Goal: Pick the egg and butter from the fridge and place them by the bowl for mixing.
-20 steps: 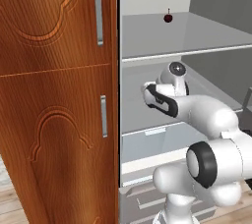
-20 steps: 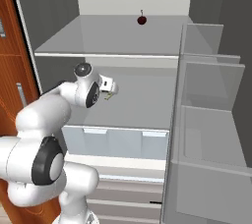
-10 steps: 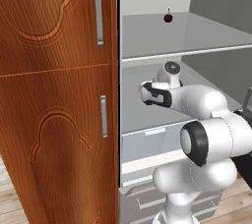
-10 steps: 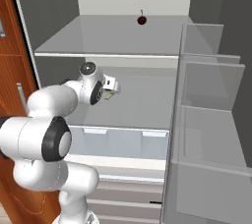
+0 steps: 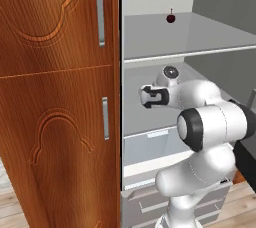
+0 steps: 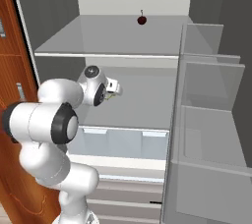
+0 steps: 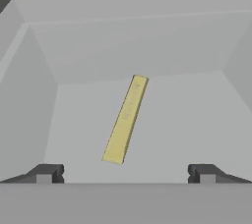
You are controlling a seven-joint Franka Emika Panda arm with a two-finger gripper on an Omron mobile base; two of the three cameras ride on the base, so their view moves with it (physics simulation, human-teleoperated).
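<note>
The fridge [image 5: 200, 37] stands open, with my gripper [image 5: 145, 97] reaching in over its middle shelf [image 6: 142, 102]. In the hand view the butter [image 7: 125, 119] lies flat on that shelf, a thin pale-yellow stick running away from me. It sits just ahead of my gripper [image 7: 125, 174], centred between the two fingertips [image 7: 47, 174]. The jaws are open wide with nothing in them and do not touch the stick. From the right base view my gripper [image 6: 115, 90] points toward the back wall. The egg and the bowl are out of view.
A dark red stemmed fruit [image 5: 171, 18] [image 6: 141, 20] sits on the upper shelf. A translucent drawer [image 6: 123, 142] lies below the middle shelf. The fridge door's bins [image 6: 206, 134] stand at the right. A carved wooden cabinet [image 5: 55, 97] borders the fridge on the left.
The arm's elbow has swung up and away from the cameras, while the hand has stayed almost in place over the middle shelf. The jaws are still open.
</note>
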